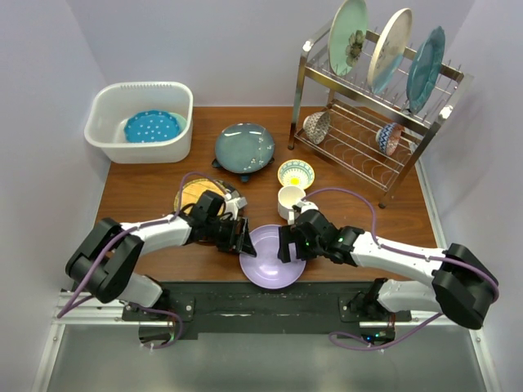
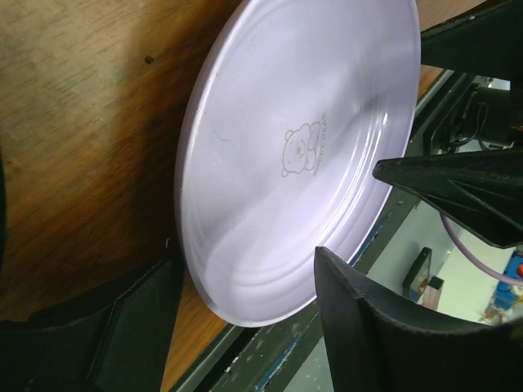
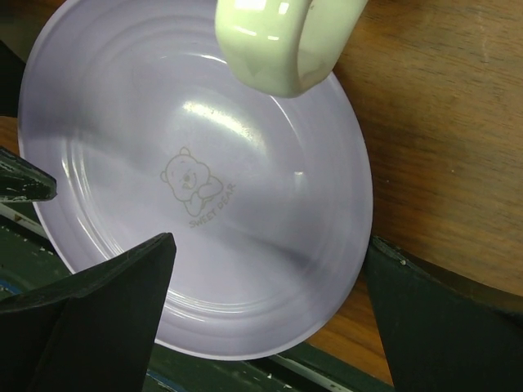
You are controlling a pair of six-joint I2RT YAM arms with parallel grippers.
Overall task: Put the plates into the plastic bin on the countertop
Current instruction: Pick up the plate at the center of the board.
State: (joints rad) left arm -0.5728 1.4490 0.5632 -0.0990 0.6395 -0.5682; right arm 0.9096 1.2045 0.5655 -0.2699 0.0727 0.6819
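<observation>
A lilac plate [image 1: 273,263] with a bear print lies at the countertop's [image 1: 147,189] near edge, overhanging it. My left gripper [image 1: 243,239] is open at the plate's left rim. In the left wrist view [image 2: 245,327] its fingers straddle the plate's rim [image 2: 286,147]. My right gripper [image 1: 285,244] is open at the plate's right side. In the right wrist view [image 3: 270,327] its fingers stand either side of the plate's rim. The white plastic bin [image 1: 163,152] at far left holds a blue dotted plate [image 1: 151,126]. A dark teal plate [image 1: 243,147] lies mid-table. A yellow woven plate [image 1: 198,194] is partly under my left arm.
A white mug [image 1: 290,202] stands just behind the lilac plate, close over it in the right wrist view [image 3: 278,41]. A small patterned bowl [image 1: 295,173] sits behind the mug. The wire dish rack [image 1: 372,131] at far right holds three upright plates and two bowls.
</observation>
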